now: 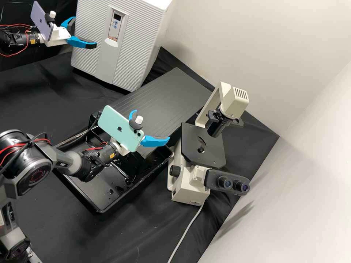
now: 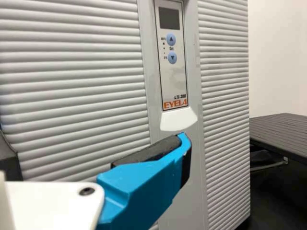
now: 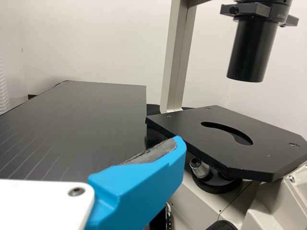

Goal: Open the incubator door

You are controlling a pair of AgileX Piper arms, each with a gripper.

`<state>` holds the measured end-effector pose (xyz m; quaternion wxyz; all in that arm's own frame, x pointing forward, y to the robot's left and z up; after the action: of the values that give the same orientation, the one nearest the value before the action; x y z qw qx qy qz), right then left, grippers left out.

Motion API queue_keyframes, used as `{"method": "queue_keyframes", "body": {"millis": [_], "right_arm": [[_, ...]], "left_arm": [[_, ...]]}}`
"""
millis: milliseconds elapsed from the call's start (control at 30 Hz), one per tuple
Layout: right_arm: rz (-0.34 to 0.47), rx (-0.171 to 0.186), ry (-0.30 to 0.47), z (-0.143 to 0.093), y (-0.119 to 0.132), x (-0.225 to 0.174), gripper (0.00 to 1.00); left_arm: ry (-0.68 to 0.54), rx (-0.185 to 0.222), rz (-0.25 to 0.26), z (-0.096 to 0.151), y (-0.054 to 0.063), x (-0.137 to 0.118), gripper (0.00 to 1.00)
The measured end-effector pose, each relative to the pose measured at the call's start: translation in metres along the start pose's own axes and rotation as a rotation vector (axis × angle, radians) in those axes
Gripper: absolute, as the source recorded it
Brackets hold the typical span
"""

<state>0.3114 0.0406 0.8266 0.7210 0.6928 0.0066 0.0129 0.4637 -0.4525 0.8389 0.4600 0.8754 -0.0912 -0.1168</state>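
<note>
While the left gripper [image 1: 85, 34] hangs with its fingers apart in front of the closed, ribbed door [image 1: 136, 47], the white incubator [image 1: 156, 27] stands at the back of the counter [image 1: 36, 102]. Then come a black tray [image 1: 93, 190], the right gripper [image 1: 151, 125], fingers also apart, and a microscope [image 1: 192, 188].

Slanted hi view, close wrist views, prob. level

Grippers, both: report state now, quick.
Left gripper: open, empty, by the incubator.
Right gripper: open, empty, near the microscope.
</note>
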Motion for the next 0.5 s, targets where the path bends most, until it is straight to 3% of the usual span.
{"method": "queue_keyframes", "body": {"millis": [500], "right_arm": [[0.0, 0.0, 0.0, 0.0, 0.0, 0.0, 1.0]], "left_arm": [[-0.003, -0.024, 0.005, 0.0002, 0.0, 0.0, 1.0]]}}
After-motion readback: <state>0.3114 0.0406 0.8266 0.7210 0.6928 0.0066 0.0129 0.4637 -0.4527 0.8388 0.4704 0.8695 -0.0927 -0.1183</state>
